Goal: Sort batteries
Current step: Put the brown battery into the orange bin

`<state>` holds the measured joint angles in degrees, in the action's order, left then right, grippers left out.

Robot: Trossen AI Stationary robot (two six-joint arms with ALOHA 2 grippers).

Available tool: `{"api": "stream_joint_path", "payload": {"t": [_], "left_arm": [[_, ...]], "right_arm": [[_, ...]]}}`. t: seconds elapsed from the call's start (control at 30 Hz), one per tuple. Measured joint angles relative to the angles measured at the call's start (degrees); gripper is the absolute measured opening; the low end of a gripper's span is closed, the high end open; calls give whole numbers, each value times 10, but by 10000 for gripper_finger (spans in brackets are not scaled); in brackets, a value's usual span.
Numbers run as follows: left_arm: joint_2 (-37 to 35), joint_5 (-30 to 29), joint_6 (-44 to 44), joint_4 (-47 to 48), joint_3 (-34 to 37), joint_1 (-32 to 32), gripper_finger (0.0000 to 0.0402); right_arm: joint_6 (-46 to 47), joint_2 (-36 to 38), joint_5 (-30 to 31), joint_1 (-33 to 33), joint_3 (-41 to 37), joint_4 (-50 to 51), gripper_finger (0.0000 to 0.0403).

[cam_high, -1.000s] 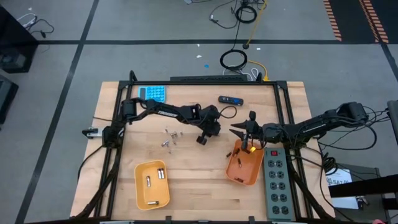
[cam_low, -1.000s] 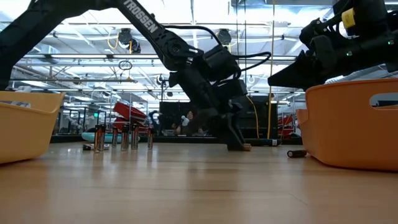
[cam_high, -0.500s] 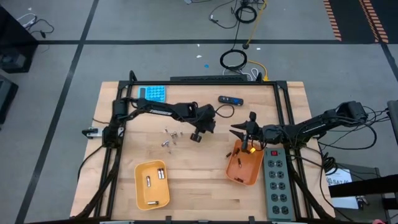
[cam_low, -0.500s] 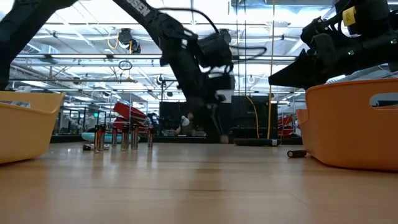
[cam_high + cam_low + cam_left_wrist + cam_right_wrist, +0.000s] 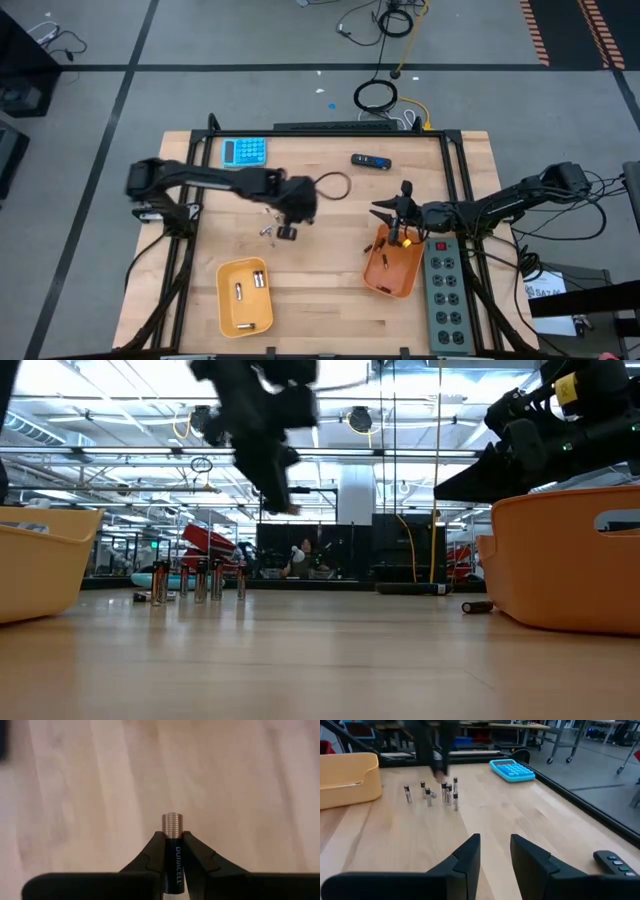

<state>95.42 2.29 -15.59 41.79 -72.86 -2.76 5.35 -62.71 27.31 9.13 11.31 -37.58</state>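
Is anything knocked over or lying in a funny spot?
One battery lies flat on the table just outside the orange tray, while the group of batteries farther back mostly stands upright. Otherwise nothing looks spilled. The left gripper holds a battery in the air; the right gripper waits open over the orange tray.

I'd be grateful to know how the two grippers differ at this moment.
The left gripper is shut on a battery, whereas the right gripper is open and holds nothing. The left gripper is over bare table near the loose batteries; the right gripper is at the orange tray. Both have two dark fingers.
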Motion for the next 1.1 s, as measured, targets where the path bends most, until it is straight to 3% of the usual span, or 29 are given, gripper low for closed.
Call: {"api": "stream_joint_path", "payload": {"t": [0.3, 0.5, 0.6, 0.73, 0.83, 1.1], "left_arm": [[-192, -14, 220, -67, 197, 93, 44], [-271, -9, 331, -52, 239, 172, 44], [-280, -15, 371, -32, 240, 200, 44], [-271, -25, 409, 2, 240, 220, 44], [-260, -25, 430, 9, 240, 233, 44], [-226, 21, 496, 12, 240, 259, 44]], "right_arm": [[-64, 5, 17, -12, 0, -86, 98], [-110, 5, 11, -39, 0, -115, 98], [-120, 5, -3, -61, 0, -111, 98], [-119, 5, -92, -109, 0, -112, 98], [-119, 5, -122, -138, 0, -114, 98], [-136, 5, -128, -182, 0, -133, 98]]}}
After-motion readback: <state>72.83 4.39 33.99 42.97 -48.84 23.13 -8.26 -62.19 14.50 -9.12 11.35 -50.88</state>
